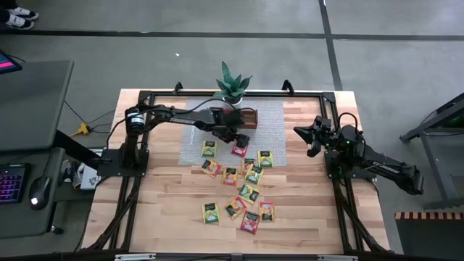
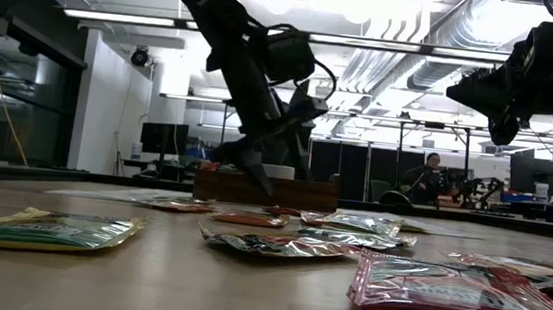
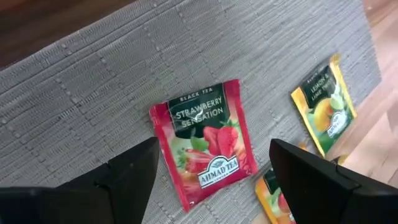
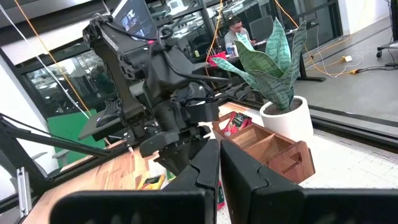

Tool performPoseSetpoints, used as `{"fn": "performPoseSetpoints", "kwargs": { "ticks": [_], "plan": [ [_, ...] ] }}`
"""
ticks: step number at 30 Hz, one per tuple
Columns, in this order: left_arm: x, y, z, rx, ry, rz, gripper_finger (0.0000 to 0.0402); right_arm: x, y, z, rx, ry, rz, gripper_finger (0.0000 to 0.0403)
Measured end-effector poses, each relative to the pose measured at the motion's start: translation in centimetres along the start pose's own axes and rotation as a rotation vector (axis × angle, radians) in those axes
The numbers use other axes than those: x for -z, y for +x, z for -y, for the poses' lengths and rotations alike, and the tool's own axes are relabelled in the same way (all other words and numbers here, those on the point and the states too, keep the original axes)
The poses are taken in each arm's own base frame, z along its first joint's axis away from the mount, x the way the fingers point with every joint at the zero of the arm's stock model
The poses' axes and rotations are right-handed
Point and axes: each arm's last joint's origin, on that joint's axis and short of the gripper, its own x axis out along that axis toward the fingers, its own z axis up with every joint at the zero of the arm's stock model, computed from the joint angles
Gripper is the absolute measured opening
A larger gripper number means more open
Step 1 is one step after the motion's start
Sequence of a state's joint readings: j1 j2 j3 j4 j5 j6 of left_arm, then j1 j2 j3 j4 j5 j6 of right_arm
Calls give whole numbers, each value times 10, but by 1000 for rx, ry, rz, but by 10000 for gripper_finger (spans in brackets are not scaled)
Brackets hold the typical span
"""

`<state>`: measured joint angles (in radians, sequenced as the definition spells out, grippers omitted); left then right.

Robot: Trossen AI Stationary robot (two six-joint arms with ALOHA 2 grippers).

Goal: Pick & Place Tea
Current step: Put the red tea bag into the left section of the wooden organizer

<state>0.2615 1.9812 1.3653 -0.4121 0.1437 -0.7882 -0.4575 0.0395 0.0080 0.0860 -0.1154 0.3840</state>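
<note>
Your left gripper (image 3: 211,171) hovers, jaws spread, over the strawberry tea packet (image 3: 205,142) lying on the grey mat just before the wooden tray (image 1: 243,116). Descend straight, straddling both edges.

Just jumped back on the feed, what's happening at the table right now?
The left end effector hangs open over a red strawberry tea packet lying flat on the grey mat, just in front of the wooden tray. It holds nothing. More tea packets lie scattered on the mat and the wooden table. The right end effector waits shut at the table's right side, raised above it.
</note>
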Motion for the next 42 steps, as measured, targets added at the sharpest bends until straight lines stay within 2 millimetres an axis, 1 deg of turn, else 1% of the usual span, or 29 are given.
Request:
{"fn": "performPoseSetpoints", "kwargs": {
  "ticks": [3,7,19,22,27,30,34,42],
  "plan": [
    [2,8,-4,-25,-8,-20,303,0,0,0,0,0,0,12],
    [2,15,-6,-27,-9,-22,303,0,0,0,-1,0,1,12],
    [3,17,-6,-24,-35,-33,301,0,0,0,0,0,0,12],
    [3,17,-6,-21,-37,-39,287,0,0,0,0,0,0,12],
    [3,17,-7,-9,-41,-57,249,0,0,0,0,0,1,12],
    [4,18,-5,22,-40,-76,234,0,0,0,0,0,0,12],
    [5,19,-4,55,-40,-95,228,0,0,0,0,0,0,12],
    [4,19,-4,36,-39,-76,228,0,0,0,0,0,0,12]
  ]
}}
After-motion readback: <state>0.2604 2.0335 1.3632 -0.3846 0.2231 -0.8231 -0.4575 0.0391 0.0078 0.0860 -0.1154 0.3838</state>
